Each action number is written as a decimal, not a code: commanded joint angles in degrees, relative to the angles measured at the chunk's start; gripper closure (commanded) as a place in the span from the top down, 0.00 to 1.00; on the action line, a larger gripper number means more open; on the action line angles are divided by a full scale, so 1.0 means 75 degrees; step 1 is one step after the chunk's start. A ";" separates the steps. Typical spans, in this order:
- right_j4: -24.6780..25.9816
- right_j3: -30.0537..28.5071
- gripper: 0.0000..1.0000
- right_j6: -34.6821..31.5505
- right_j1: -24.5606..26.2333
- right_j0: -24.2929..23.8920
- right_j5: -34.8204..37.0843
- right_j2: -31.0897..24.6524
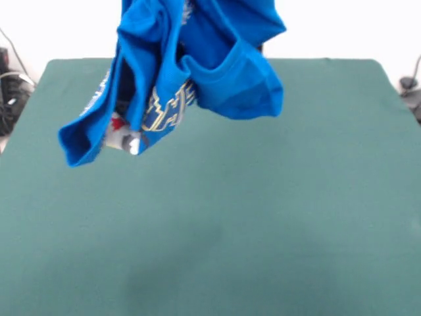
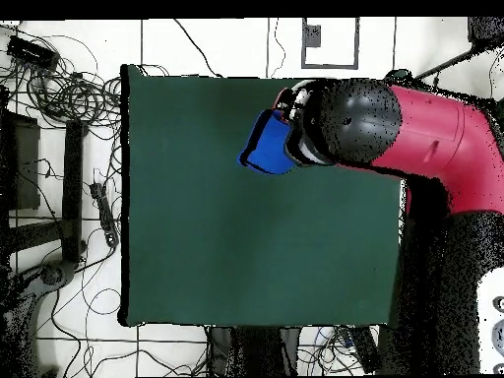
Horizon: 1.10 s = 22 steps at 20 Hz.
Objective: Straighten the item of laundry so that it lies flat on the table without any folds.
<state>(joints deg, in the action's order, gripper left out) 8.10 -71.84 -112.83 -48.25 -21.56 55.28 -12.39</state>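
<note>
The item of laundry (image 1: 197,59), a bright blue shirt, hangs bunched in the air above the far part of the table (image 1: 263,230) and touches nothing. Its folds hang from my gripper, which is out of the front view; a grey and red bit of print shows at the lower left of the bundle. A patch of pale print shows between the folds. In the overhead view a blue lump of the shirt (image 2: 266,146) sticks out from under the red and black arm (image 2: 394,123); the gripper itself is hidden there.
The dark green table (image 2: 217,236) is much larger than the shirt. Cables and gear lie on the floor beyond its edges (image 2: 59,98). The arm's body covers the table's corner nearest the robot.
</note>
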 commanded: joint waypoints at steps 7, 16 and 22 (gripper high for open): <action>0.1814 -0.2305 0.00 -0.0258 -0.0305 -0.0020 -0.6530 -0.0833; 0.1836 -0.1935 0.00 -0.0967 -0.0088 0.1343 -0.9371 0.1305; 0.0836 -0.2179 0.00 -0.0809 0.0515 0.2106 -1.0789 0.2554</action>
<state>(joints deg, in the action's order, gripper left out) 19.26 -78.29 -112.83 -51.03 -11.09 -17.25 -0.62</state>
